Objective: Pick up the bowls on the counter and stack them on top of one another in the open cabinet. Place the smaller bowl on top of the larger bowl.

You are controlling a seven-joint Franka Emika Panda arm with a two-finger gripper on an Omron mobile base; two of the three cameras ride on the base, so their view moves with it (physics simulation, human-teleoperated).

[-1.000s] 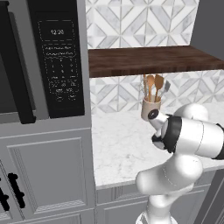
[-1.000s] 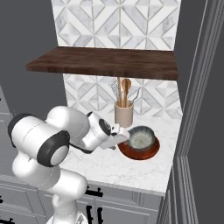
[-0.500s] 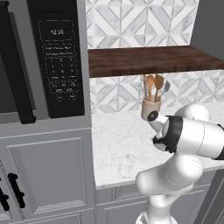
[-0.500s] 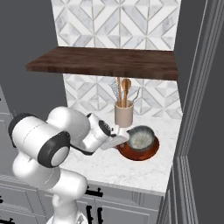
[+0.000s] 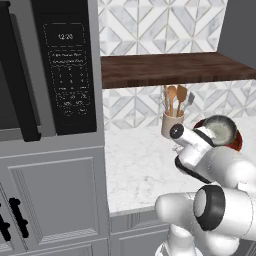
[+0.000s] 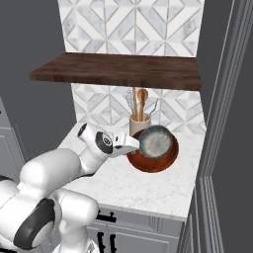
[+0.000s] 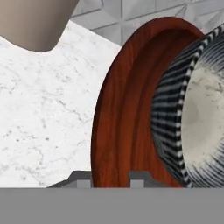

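Claw [image 7: 110, 175] nipped tight on larger bowl [image 7: 127, 109] rim

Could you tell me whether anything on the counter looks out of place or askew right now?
Yes: the smaller bowl is tipped partway along with the larger bowl, its speckled inside facing outward. The utensil cup stands upright behind.

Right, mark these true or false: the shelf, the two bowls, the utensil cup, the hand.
1. The wooden shelf already holds a bowl. False: its board is bare.
2. The grey bowl sits in the reddish-brown bowl. True.
3. The utensil cup stands behind the bowls, by the tile. True.
4. The hand is shut on the utensil cup. False: it grips the reddish-brown bowl's rim.
5. The bowls lie upside down on the counter. False: they face up.
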